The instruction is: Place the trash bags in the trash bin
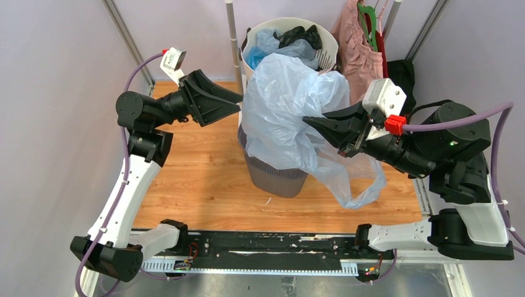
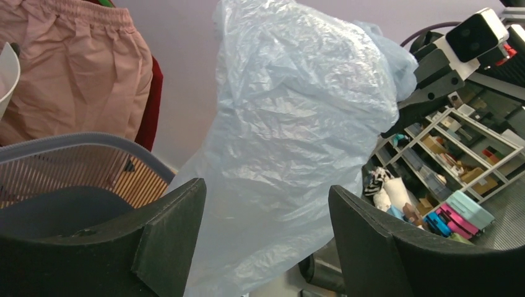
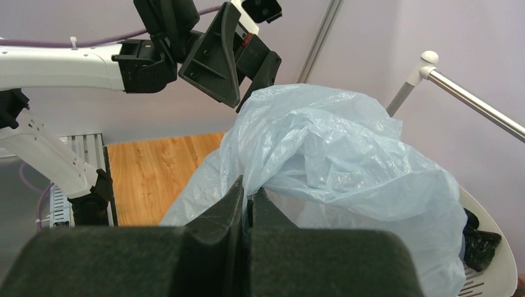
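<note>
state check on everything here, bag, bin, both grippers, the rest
trash bag: pinched by right gripper, bunched over trash bin, tail hanging outside
trash bin: upright, mouth covered by the trash bag
right gripper: shut on the trash bag
left gripper: open, empty, beside the trash bag
white basket: upright, partly filled
pink garment: hanging at the back

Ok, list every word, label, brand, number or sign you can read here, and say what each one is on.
No text can be read in any view.
On the pale blue trash bag: no lettering is legible on the crinkled plastic.
On the shelf boxes in the left wrist view: any labels are too small and blurred to read.
</note>
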`<state>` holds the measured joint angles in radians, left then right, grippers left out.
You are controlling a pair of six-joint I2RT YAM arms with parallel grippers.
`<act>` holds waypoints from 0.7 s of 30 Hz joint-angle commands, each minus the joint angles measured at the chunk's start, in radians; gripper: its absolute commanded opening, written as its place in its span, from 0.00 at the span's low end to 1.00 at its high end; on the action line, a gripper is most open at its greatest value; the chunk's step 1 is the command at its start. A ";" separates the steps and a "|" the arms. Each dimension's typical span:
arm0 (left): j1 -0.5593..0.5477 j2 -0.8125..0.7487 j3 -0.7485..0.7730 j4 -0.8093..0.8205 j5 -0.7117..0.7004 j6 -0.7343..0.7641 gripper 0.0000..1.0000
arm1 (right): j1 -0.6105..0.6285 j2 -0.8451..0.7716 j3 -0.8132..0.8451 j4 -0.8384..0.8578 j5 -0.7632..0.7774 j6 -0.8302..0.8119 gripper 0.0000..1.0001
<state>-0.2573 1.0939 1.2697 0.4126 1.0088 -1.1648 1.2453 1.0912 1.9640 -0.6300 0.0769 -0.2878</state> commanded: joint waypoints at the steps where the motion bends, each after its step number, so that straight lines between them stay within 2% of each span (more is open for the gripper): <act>1: 0.007 -0.020 -0.040 0.020 0.027 0.042 0.78 | -0.009 0.000 -0.008 0.037 -0.030 0.025 0.00; 11: -0.001 -0.027 -0.078 0.017 0.028 0.090 0.83 | -0.009 0.015 -0.007 0.057 -0.041 0.035 0.00; 17: -0.062 -0.059 -0.054 0.017 0.025 0.098 0.84 | -0.009 0.039 -0.007 0.062 -0.007 0.024 0.00; 18: -0.069 -0.061 -0.052 0.017 0.024 0.096 0.82 | -0.009 0.043 -0.008 0.063 -0.008 0.023 0.00; 21: -0.083 -0.062 -0.056 0.017 0.025 0.093 0.65 | -0.009 0.047 -0.010 0.067 -0.008 0.021 0.00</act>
<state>-0.3222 1.0481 1.1965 0.4168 1.0153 -1.0832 1.2453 1.1358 1.9636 -0.5926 0.0536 -0.2710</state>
